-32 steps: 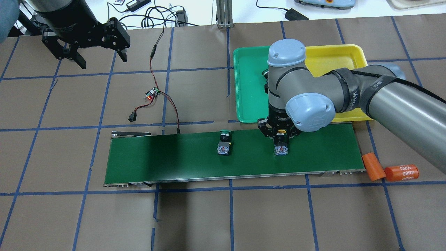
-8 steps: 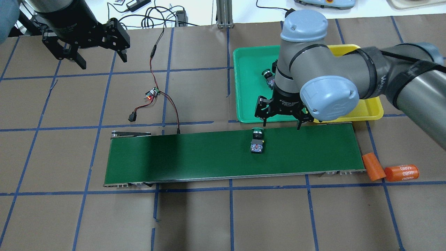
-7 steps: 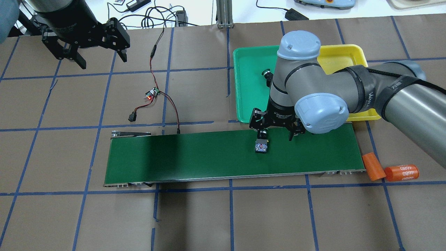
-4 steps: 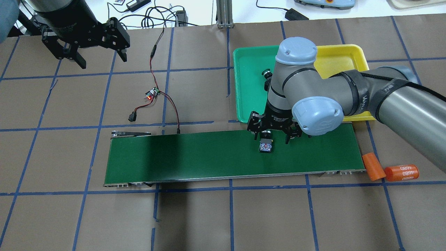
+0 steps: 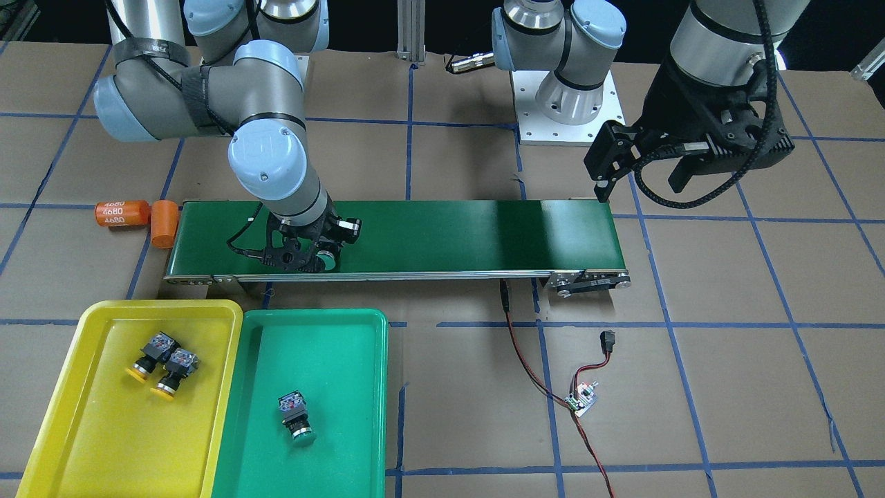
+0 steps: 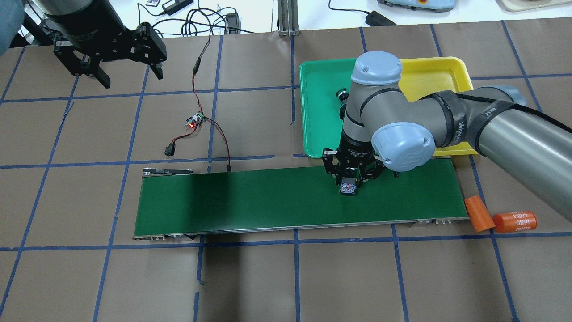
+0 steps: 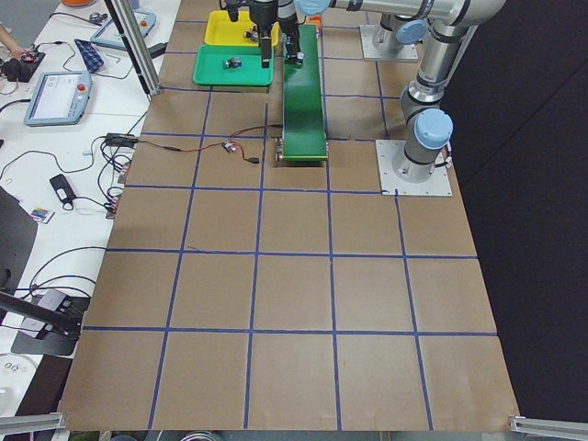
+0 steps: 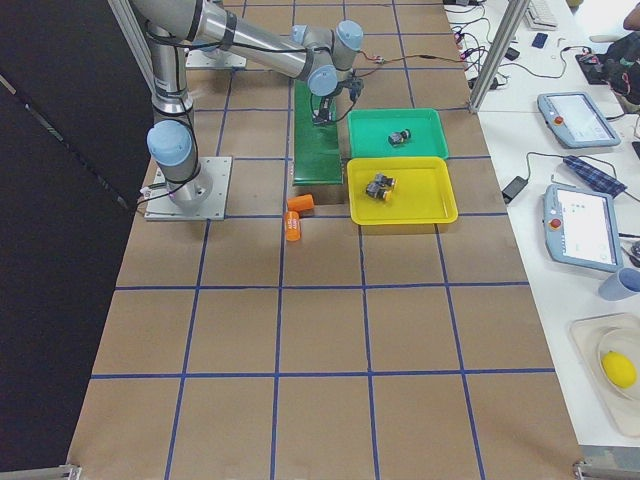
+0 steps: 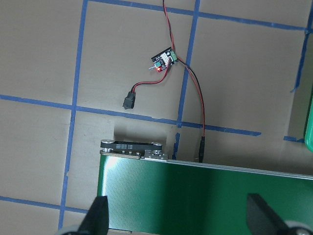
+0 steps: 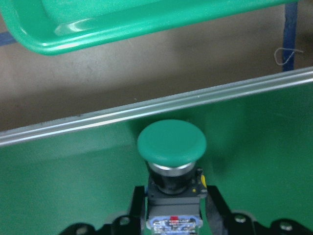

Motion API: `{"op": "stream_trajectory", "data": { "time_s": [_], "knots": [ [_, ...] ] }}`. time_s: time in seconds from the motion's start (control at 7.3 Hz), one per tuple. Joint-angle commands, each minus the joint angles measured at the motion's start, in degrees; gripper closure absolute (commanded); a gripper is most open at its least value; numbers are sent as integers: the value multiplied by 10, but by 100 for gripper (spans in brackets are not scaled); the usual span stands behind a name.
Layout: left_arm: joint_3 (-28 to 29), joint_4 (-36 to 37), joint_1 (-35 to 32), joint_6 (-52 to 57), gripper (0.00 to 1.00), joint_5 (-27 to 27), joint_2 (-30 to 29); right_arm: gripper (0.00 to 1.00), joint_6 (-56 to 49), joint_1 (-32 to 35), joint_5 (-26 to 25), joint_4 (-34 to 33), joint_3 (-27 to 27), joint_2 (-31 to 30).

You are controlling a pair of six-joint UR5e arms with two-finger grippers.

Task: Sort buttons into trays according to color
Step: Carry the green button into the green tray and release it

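Note:
A green button (image 10: 171, 142) lies on its side on the dark-green conveyor belt (image 6: 250, 201), near the belt's far edge. My right gripper (image 6: 348, 180) is down over it, fingers (image 10: 138, 201) closing on its black body. The green tray (image 5: 332, 360) holds another green button (image 5: 296, 415). Beside it, the yellow tray (image 5: 90, 422) holds two yellow buttons (image 5: 148, 356) (image 5: 173, 370). My left gripper (image 6: 109, 67) hangs open and empty above the table's far left, beyond the belt's left end.
Two orange cylinders (image 6: 514, 221) lie just off the belt's right end. A small circuit board (image 6: 195, 120) with red and black wires lies on the table behind the belt. Blue tape lines cross the brown table cover.
The green button rode the belt to the right. My right gripper came down from the trays over it and its fingers began to close on the body. The left arm stayed still.

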Motion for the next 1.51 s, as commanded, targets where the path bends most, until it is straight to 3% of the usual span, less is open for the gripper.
{"op": "stream_trajectory", "data": {
  "time_s": [0.0,0.41,0.55,0.82,0.96,1.1,1.37],
  "knots": [
    [1,0,0,0,0,0,-1,100,-1,-5,-23,-1,-8,-4],
    [1,0,0,0,0,0,0,100,-1,-15,-45,-7,-55,-4],
    [1,0,0,0,0,0,-1,100,-11,-35,-44,-8,-95,16],
    [1,0,0,0,0,0,-1,100,-20,-55,-43,-74,-177,110],
    [1,0,0,0,0,0,-1,14,-16,-55,-43,-75,-186,133],
    [1,0,0,0,0,1,-1,0,-15,-56,-39,-64,-176,128],
    [2,0,0,0,0,0,-2,0,-14,-58,-38,-50,-173,104]
  ]
}}
